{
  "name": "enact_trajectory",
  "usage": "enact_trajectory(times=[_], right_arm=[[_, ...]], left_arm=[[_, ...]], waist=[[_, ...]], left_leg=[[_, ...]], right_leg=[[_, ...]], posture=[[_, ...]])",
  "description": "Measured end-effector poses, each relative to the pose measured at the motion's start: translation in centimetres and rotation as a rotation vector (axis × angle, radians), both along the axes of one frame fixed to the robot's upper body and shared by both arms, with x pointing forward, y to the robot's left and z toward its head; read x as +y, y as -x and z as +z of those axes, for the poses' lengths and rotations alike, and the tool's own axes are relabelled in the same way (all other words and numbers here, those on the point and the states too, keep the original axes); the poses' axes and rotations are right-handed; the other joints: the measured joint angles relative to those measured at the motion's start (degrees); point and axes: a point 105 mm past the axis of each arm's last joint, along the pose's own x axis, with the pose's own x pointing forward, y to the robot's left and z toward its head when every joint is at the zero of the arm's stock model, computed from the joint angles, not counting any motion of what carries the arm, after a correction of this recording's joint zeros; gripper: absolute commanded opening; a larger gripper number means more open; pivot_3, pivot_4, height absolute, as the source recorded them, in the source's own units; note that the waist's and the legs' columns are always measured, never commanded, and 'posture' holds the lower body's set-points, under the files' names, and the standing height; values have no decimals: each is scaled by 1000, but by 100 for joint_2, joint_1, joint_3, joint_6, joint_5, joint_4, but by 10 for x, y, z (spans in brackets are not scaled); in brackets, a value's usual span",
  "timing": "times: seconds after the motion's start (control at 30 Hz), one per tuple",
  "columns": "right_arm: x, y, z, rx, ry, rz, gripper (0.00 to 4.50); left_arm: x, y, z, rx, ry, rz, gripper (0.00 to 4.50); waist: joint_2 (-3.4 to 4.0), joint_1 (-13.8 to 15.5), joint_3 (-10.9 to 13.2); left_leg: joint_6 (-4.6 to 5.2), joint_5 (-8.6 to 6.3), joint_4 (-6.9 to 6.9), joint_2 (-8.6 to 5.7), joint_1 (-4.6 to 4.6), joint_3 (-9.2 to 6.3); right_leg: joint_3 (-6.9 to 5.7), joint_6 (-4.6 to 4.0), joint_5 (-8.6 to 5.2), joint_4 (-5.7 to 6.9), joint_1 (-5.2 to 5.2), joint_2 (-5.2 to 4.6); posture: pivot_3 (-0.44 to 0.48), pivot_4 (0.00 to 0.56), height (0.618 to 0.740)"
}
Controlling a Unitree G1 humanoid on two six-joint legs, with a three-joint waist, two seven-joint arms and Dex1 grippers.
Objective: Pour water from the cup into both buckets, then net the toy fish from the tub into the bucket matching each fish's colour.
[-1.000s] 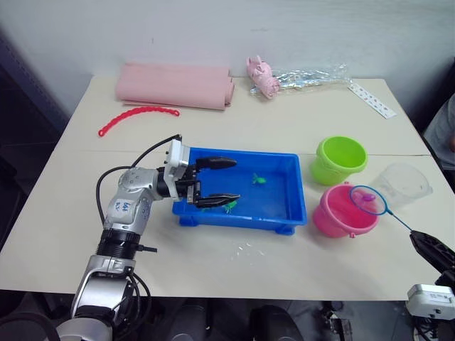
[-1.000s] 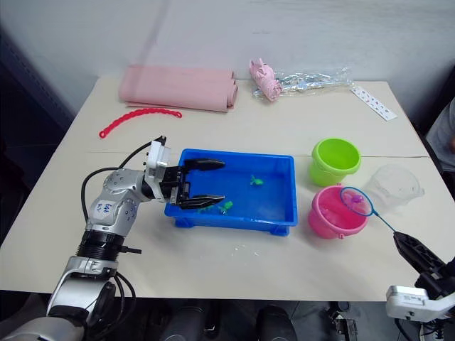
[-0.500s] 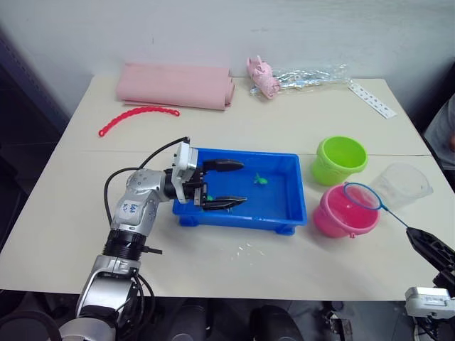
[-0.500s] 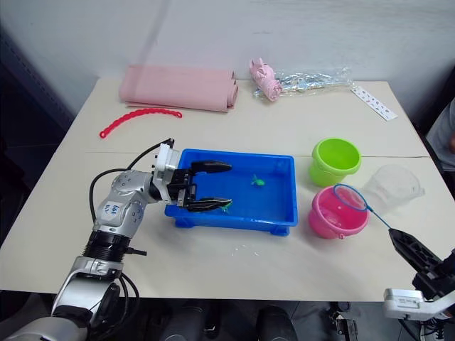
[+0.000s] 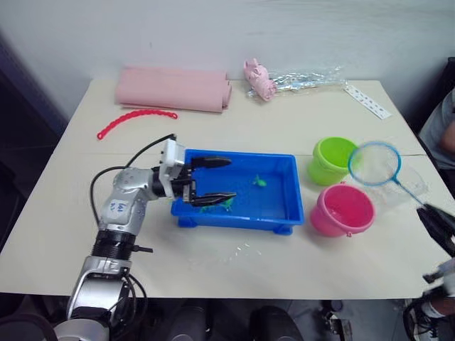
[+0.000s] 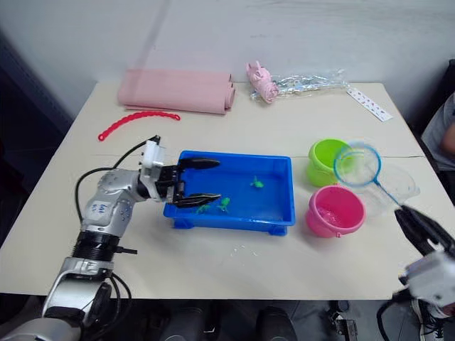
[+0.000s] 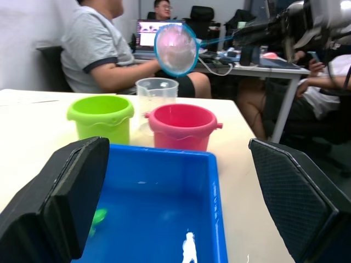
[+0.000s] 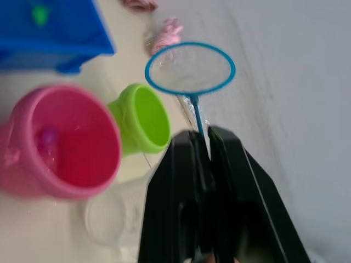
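The blue tub (image 5: 295, 192) sits mid-table with three small green toy fish (image 5: 260, 182) (image 5: 227, 204) (image 5: 205, 209) in it. My left gripper (image 5: 220, 179) is open, its fingers spread over the tub's left end near two of the fish. The pink bucket (image 5: 343, 210) holds water and a small pink fish (image 8: 48, 135). The green bucket (image 5: 333, 160) stands just behind it. My right gripper (image 8: 204, 134) is shut on the net's thin handle. The blue hoop (image 5: 375, 163) hangs in the air, looking empty, between the green bucket and the clear cup (image 5: 412, 186).
A rolled pink cloth (image 5: 173, 88), a red chain (image 5: 135, 119), a pale pink toy (image 5: 257, 78), a clear wrapper (image 5: 306, 77) and a white strip (image 5: 366, 101) lie along the table's far side. A person's arm (image 5: 444, 128) shows at the right edge.
The net has lifted from over the pink bucket, up and back toward the green bucket and cup, and the pink thing once in it is gone. The left gripper stayed over the tub's left end.
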Motion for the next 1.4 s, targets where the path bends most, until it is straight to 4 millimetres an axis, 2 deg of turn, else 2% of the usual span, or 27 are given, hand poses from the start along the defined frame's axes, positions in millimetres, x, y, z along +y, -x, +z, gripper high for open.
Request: enact_trajectory(times=[0.07, 0.13, 0.23, 0.37, 0.47, 0.57, 0.7, 0.83, 1.1, 1.27, 1.4], right_arm=[[14, -11, 10, 59, -138, 96, 0], [27, -18, 6, 167, -219, 175, 0], [47, -33, -12, 397, -283, 247, 0], [61, -53, -30, 632, -445, 212, 0], [71, -58, -34, 751, -507, 220, 0], [90, -69, -43, 953, -636, 254, 0], [89, -92, -53, 1121, -663, 121, 0], [90, -108, -53, 1200, -660, 56, 0], [109, -119, -59, 1319, -646, 40, 0], [105, -134, -66, 1221, -679, -38, 0], [100, -133, -69, 1081, -682, -40, 0]], left_arm=[[15, 1, -2, 21, -24, 23, 4465], [28, 2, -4, 37, -47, 51, 4465], [53, 1, -4, 48, -73, 125, 4465], [73, 0, -1, 38, -71, 211, 4465], [79, 2, -6, 55, -76, 238, 4465], [85, 6, -11, 63, -79, 267, 4465], [91, 8, -9, 41, -83, 288, 4465], [99, 10, -8, 28, -107, 297, 4465], [103, 9, -8, 17, -111, 301, 4465], [100, 9, -4, 8, -112, 301, 4465], [98, 7, 3, -1, -112, 308, 4465]], waist=[[0, -1, 0], [0, 19, 0], [-1, 52, 1], [-3, 56, 2], [-5, 58, 4], [-18, 37, 11], [-18, 5, 12], [-17, 1, 11], [-18, 2, 11], [-19, 6, 11], [-20, 11, 10]], left_leg=[[0, 0, 0, 0, 0, -3], [0, 0, -1, 0, -2, -10], [3, -2, 0, -1, -8, -10], [4, -3, 6, -5, -12, -12], [6, -4, 5, -4, -16, -15], [6, -4, 5, -3, -20, -17], [6, -4, 6, -3, -31, -16], [5, -4, 5, -2, -63, -17], [6, -4, 9, -3, -98, -21], [6, -4, 10, -4, -101, -17], [6, -4, 8, -4, -103, -14]], right_leg=[[0, 0, 0, 0, 0, 0], [-5, 0, 0, -5, 2, 0], [-8, -1, 1, -14, 1, -1], [-12, 0, 1, -14, 2, -8], [-16, 0, 1, -23, 2, -8], [-21, -1, 1, -29, 1, -8], [-23, -3, 2, -30, -10, -10], [-28, -3, 2, -22, -42, -9], [-35, -1, 4, 3, -69, -10], [-32, 0, 5, 11, -78, -11], [-29, 0, 5, 14, -82, -11]], posture=[[0, 150, 740], [0, 150, 740], [0, 150, 740], [0, 150, 740], [0, 150, 740], [0, 150, 740], [0, 150, 740], [0, 150, 740], [0, 150, 740], [0, 150, 740], [0, 150, 740]])
